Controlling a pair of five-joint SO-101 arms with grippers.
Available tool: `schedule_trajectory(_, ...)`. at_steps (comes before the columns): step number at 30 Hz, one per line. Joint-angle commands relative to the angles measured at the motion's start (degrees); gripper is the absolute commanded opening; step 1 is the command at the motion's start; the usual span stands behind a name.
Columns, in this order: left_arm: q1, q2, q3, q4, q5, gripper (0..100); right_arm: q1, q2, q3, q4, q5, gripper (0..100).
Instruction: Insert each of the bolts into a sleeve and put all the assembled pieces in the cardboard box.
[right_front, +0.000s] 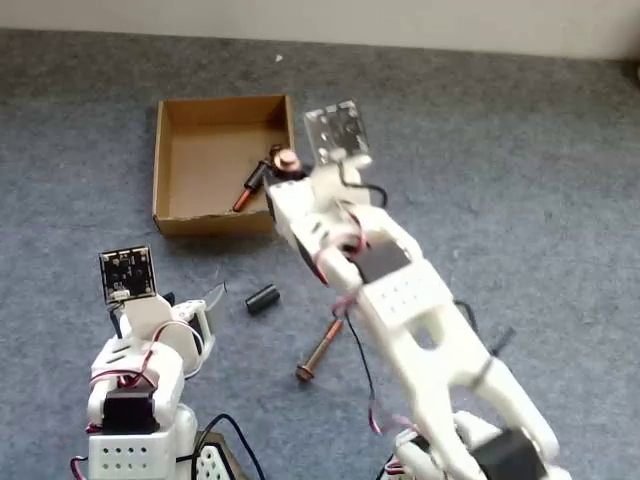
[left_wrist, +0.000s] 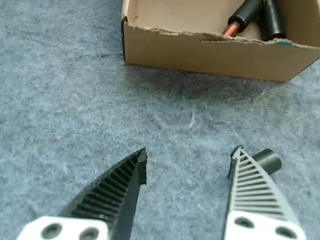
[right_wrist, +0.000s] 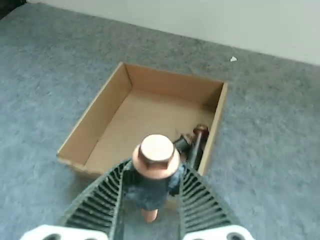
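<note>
One sleeved bolt (right_wrist: 156, 156) is clamped upright in our right pincer (right_wrist: 154, 172), with the copper head on top and the black sleeve pinched at its sides. In the high view that pincer hangs at the right wall of the cardboard box (right_front: 160, 170), at upper centre of the frame, at the rim and not yet over the box's middle. We judge the step in hand to be the drop-off. The next move calls for carrying the piece a little further over the box floor and then letting go. Inside, against the right wall, lies at least one finished piece (right_front: 252, 187). Our left pincer (left_wrist: 189, 152) stands spread wide and empty at lower left, with a loose sleeve (left_wrist: 266, 160) just beside its pale finger (left_wrist: 255, 195). A bare bolt (right_front: 320, 348) lies on the carpet (right_front: 520, 150) at lower centre, apart from that sleeve, so we reckon one assembly is yet to be made.
</note>
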Motion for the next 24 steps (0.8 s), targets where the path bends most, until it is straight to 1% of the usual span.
schedule_trajectory(1,-0.7,-0.4,-0.3,-2.1,-0.4,28,1.0,8.5,-9.5,-8.4,-0.1,0.5)
schedule_trajectory(5,-0.7,-0.4,-0.3,-2.1,-0.4,28,1.7,19.5,-14.0,-15.3,-0.1,0.9)
schedule_trajectory(8,-0.7,-0.4,-0.3,-2.0,-0.4,28,2.7,25.5,-17.9,-15.8,-0.1,2.1)
schedule_trajectory(11,-0.7,-0.4,-0.3,-2.0,-0.4,28,3.1,28.9,-21.5,-14.0,-0.2,9.0)
schedule_trajectory(13,-0.7,-0.4,-0.3,-2.0,-0.4,28,3.1,30.0,-23.3,-9.2,-0.3,12.4)
schedule_trajectory(17,-0.7,-0.4,-0.3,-2.0,-0.4,28,3.1,30.0,-28.2,1.0,-0.4,12.8)
schedule_trajectory(24,-0.8,-0.4,-0.5,-2.1,-0.4,28,1.9,30.0,-39.3,26.7,-0.5,12.8)
